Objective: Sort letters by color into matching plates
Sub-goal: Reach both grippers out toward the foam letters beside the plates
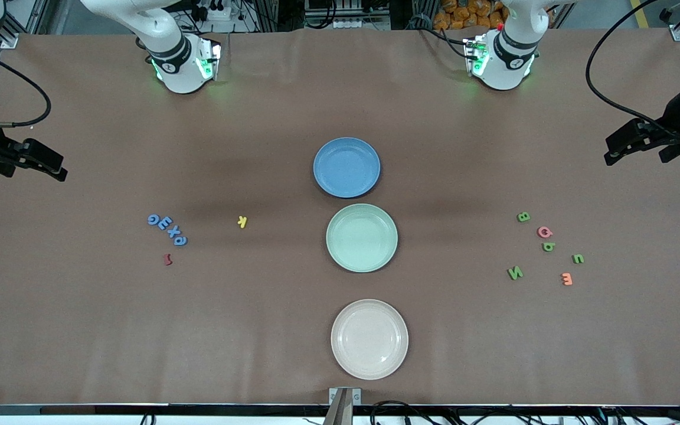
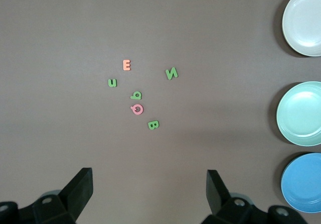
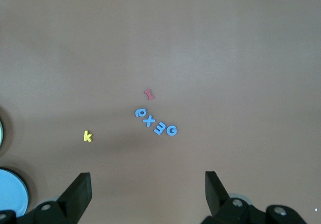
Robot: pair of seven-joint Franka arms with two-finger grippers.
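Nearest the camera sits the cream plate [image 1: 369,339], then the green plate [image 1: 362,237], then the blue plate [image 1: 346,167], all in one line up the middle of the brown desk [image 1: 80,330].

Toward the left arm's end lie the orange E [image 1: 566,279], green N [image 1: 515,273], green u [image 1: 578,258], green q [image 1: 548,247], pink Q [image 1: 545,232] and green B [image 1: 523,216], loosely scattered.

Toward the right arm's end lies the dark red piece [image 1: 167,259]; just farther, four blue letters [image 1: 167,228] form a row slanting away from the camera toward that end. A yellow k [image 1: 242,222] lies between them and the green plate.

Each arm waits over its own end of the desk: left gripper [image 1: 617,153], fingers wide, holding nothing; right gripper [image 1: 51,168], likewise.
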